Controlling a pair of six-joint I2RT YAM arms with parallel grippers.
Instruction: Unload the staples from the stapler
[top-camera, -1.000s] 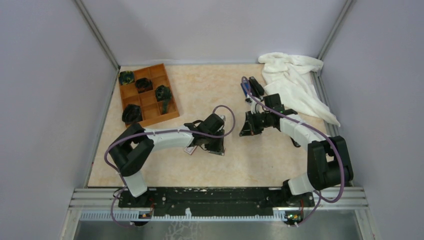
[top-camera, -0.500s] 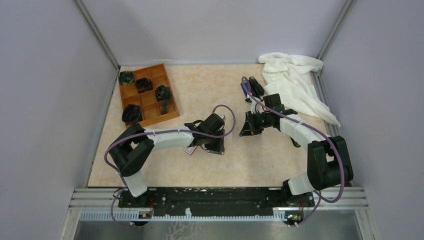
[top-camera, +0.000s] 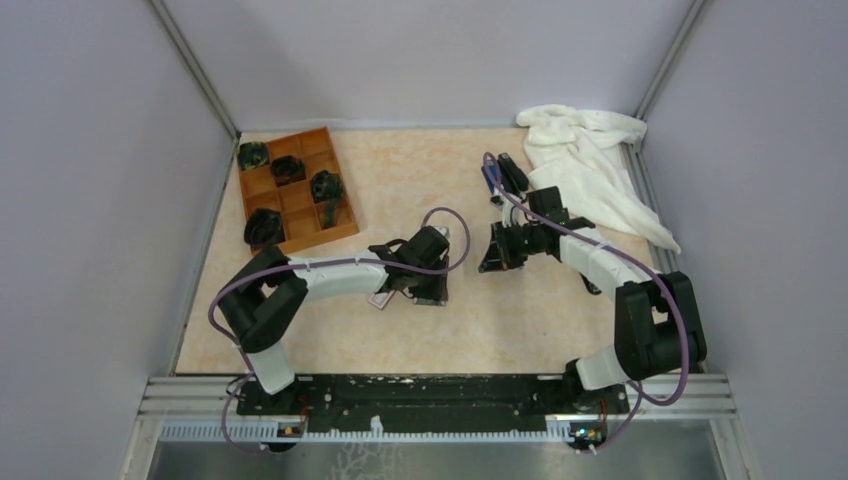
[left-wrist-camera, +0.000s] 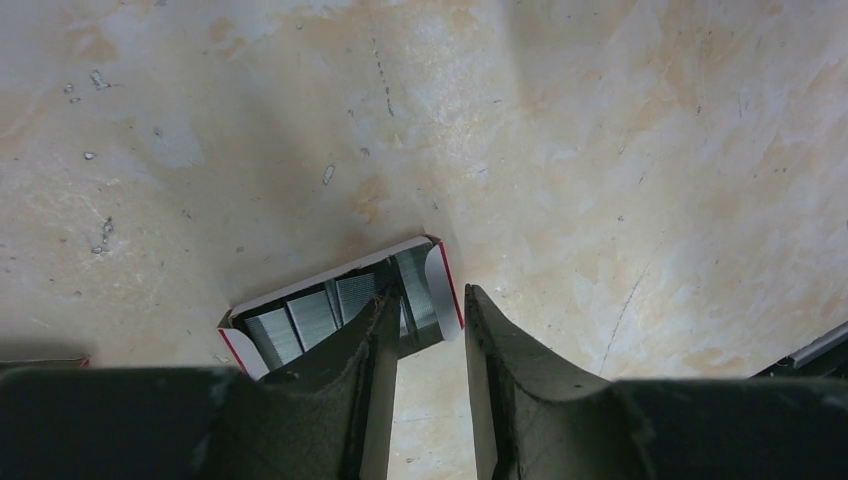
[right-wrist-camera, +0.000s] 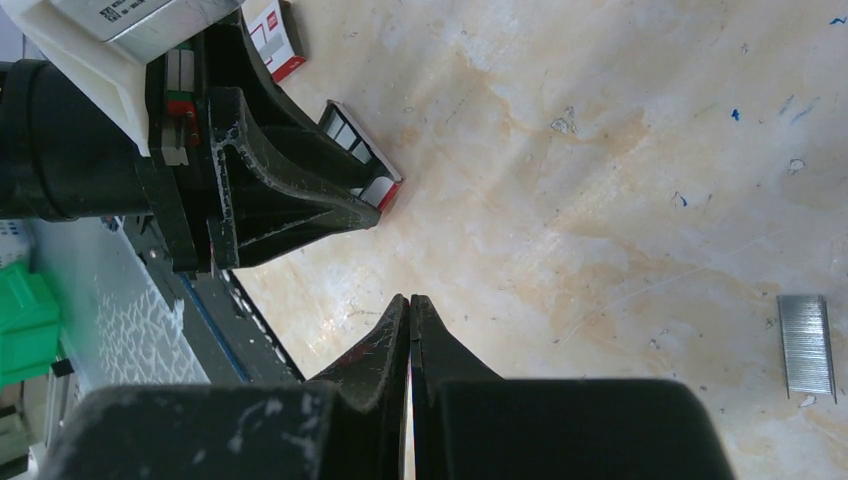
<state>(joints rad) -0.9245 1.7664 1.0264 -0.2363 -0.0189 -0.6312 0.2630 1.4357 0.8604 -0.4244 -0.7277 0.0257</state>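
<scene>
Your left tool (left-wrist-camera: 430, 298) hung part-open over the staple box (left-wrist-camera: 300, 315), right tool (right-wrist-camera: 410, 325) clenched empty, staples (right-wrist-camera: 805, 345) loose on the surface (right-wrist-camera: 600, 150), the stapler (top-camera: 513, 173) seemingly near its far edge; closing there might snag the box instead.

left pincer (left-wrist-camera: 430, 300) pointing down, jaws slightly parted, right pincer (right-wrist-camera: 410, 302) facing it, jaws pressed together

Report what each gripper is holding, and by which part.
Nothing is held. The left gripper has its jaws apart over the open staple box, with one end of the box between them. The right gripper is shut on nothing, above the table.
</scene>
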